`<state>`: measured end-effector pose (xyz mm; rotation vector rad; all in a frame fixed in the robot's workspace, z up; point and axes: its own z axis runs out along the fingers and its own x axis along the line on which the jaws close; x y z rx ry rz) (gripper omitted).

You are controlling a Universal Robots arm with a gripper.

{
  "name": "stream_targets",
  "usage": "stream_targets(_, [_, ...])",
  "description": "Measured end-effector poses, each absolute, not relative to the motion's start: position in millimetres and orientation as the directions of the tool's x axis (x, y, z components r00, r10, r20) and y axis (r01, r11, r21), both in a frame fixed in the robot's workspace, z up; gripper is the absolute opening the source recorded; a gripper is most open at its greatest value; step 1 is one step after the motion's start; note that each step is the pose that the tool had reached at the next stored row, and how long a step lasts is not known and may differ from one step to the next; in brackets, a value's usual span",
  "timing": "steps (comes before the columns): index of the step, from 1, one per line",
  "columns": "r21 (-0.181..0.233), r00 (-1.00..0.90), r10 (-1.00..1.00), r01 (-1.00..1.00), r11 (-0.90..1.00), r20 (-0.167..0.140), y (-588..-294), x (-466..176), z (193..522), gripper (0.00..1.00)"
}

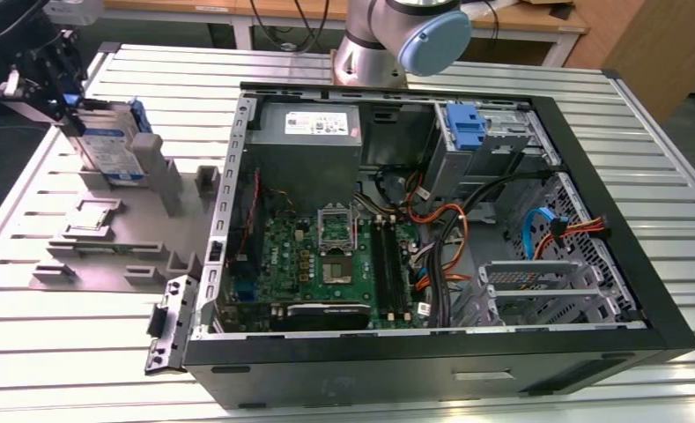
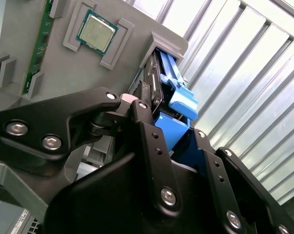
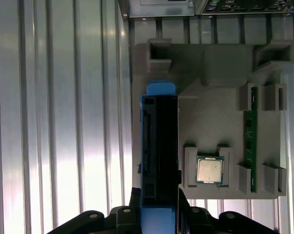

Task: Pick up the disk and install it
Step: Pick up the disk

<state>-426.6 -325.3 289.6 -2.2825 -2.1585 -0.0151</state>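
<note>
In the exterior view, far toward the exterior view's left: gripper (image 1: 75, 113) clamped on the upper end of the disk (image 1: 112, 150). Standing upright on edge in the grey fixture (image 1: 147, 238), outside the open computer case (image 1: 441, 361). In the first wrist view, black fingers (image 3: 134, 214) pressed against either side of the blue carrier (image 3: 159, 90), with the processor chip (image 3: 208, 170) seated nearby.

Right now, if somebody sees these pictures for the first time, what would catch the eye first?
The open computer case with its green board sits in the middle of the exterior view. At that view's left, the disk stands upright in a grey tray, with the gripper closed on its upper end.
</note>
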Motion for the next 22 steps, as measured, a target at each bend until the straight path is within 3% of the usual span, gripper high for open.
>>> stream_targets(22, [0.007,0.056,0.998,0.998,-0.056,0.007,-325,-427,303,0.37])
